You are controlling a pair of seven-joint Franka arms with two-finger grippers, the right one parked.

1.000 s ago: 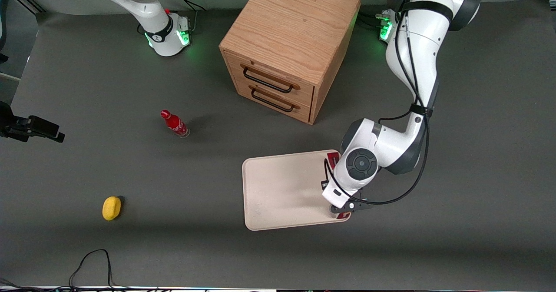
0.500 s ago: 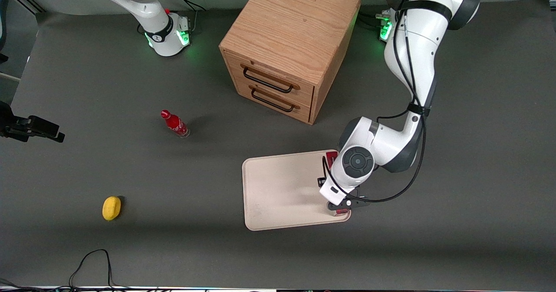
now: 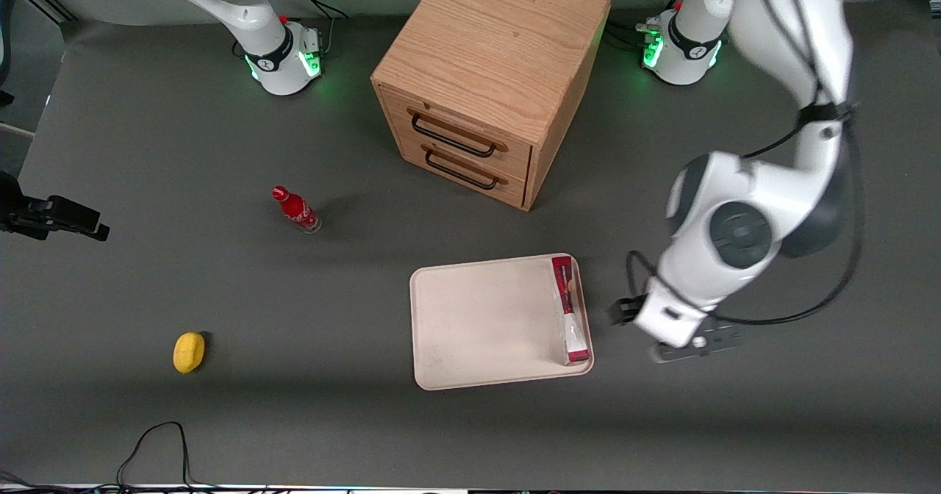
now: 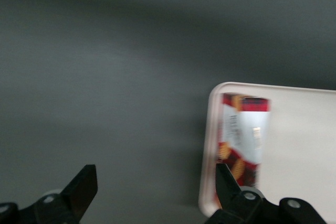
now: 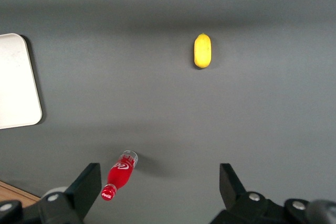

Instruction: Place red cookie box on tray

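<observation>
On the tray (image 3: 478, 317), along its edge, the box (image 3: 570, 309) is lying; gripper (image 4: 152, 195) is hanging beside it, wide open, empty.

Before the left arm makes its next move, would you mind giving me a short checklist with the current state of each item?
1. Red cookie box on the tray: ok, it lies along the edge toward the working arm.
2. Box inside the rim: ok.
3. Gripper let go: ok, open, holding nothing.
4. Gripper clear of box: ok, raised over the table beside the tray.
5. Box undamaged: cannot tell.
</observation>
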